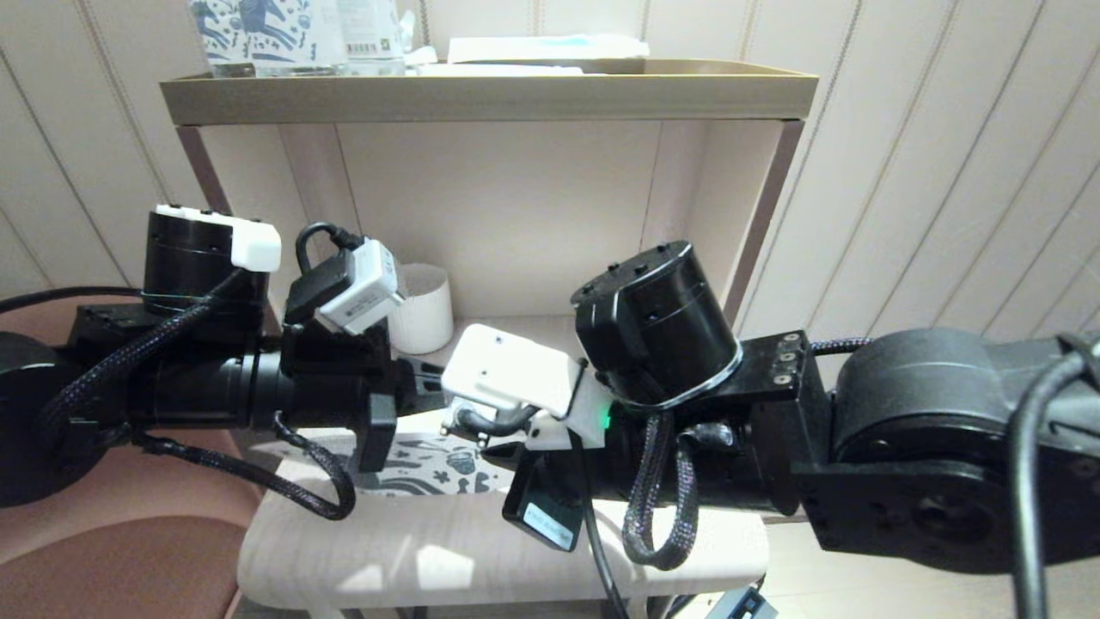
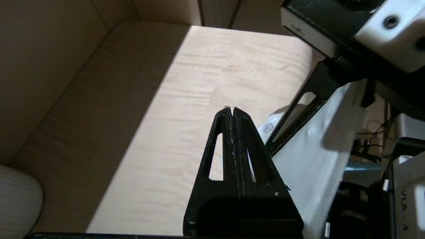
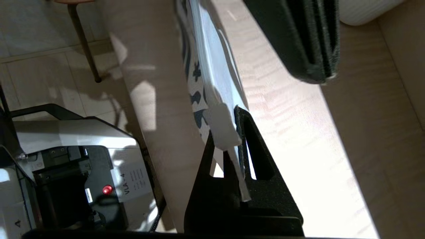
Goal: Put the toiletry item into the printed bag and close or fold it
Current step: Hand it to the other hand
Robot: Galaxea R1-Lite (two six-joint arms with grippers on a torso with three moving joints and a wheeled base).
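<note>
Standing against the panelled wall, the shelf unit [image 1: 481, 96] is the largest thing here, with a flat top board and an open bay beneath it. Its lower shelf [image 2: 199, 66] is pale wood, walled at the back and both sides and open only toward the robot; most of its surface lies bare around the arms. On the top board, upright horse-printed packs [image 1: 258, 30] are cut off by the head view's upper edge. A pink chair [image 1: 112, 550] sits beside the shelf unit on the robot's left.

Both arms reach into the bay and hide much of the shelf in the head view. A white mug [image 1: 423, 308] stands near the back wall of the bay, partly behind the left wrist camera.

The printed bag [image 3: 212, 83] is lifted on edge above the shelf's front part, its dark blue print facing outward; only a strip of it [image 1: 430, 464] shows between the arms in the head view. The toiletry item cannot be made out in any view.

The right end effector [image 3: 240, 122] pinches the bag's edge between its black fingers [image 3: 255, 156]. The left end effector [image 2: 231, 111] is pressed together on nothing, just beside the bag over the shelf.
</note>
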